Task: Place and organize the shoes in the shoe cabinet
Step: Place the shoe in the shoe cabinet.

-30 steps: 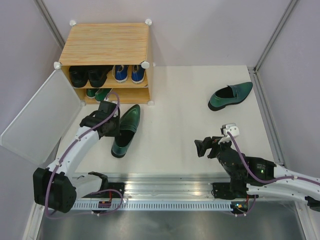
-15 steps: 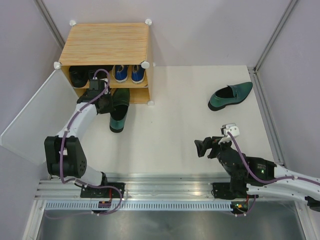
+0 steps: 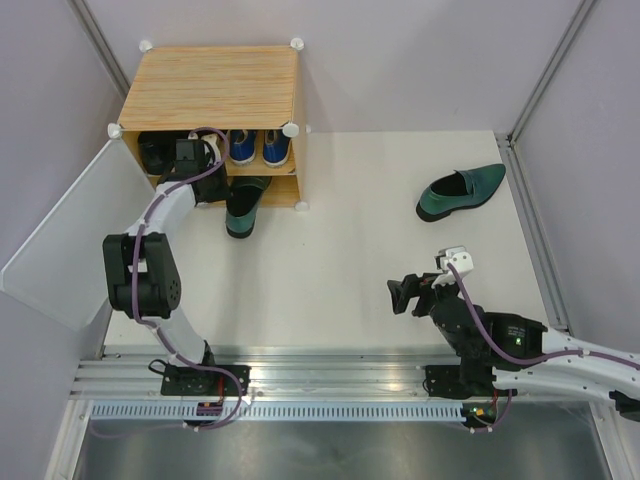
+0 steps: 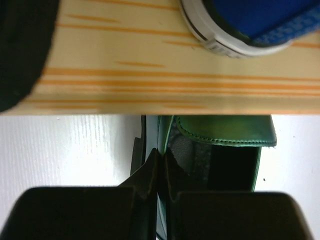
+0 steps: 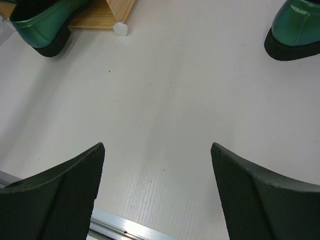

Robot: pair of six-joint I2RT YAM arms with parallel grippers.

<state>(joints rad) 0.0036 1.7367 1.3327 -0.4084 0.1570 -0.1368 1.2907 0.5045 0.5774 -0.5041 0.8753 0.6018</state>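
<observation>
My left gripper (image 3: 218,188) (image 4: 162,153) is shut on the side wall of a glossy dark-green loafer (image 3: 240,208) (image 4: 225,131). The loafer's toe is inside the lower shelf of the shoe cabinet (image 3: 215,85), and its heel sticks out over the floor. On the upper shelf stand blue sneakers (image 3: 258,147) (image 4: 250,22) and black boots (image 3: 160,152) (image 4: 20,50). The second dark-green loafer (image 3: 462,192) (image 5: 295,27) lies on the floor at the right. My right gripper (image 3: 404,296) (image 5: 157,146) is open over bare floor, holding nothing.
The cabinet's frosted white door (image 3: 70,240) hangs open to the left, beside my left arm. A white corner connector (image 5: 120,28) marks the cabinet's near right foot. Grey walls enclose the floor, and a metal rail (image 3: 330,385) runs along the near edge.
My left arm has carried the dark-green loafer from the floor up to the cabinet and pushed its toe into the lower shelf. The right arm has barely moved.
</observation>
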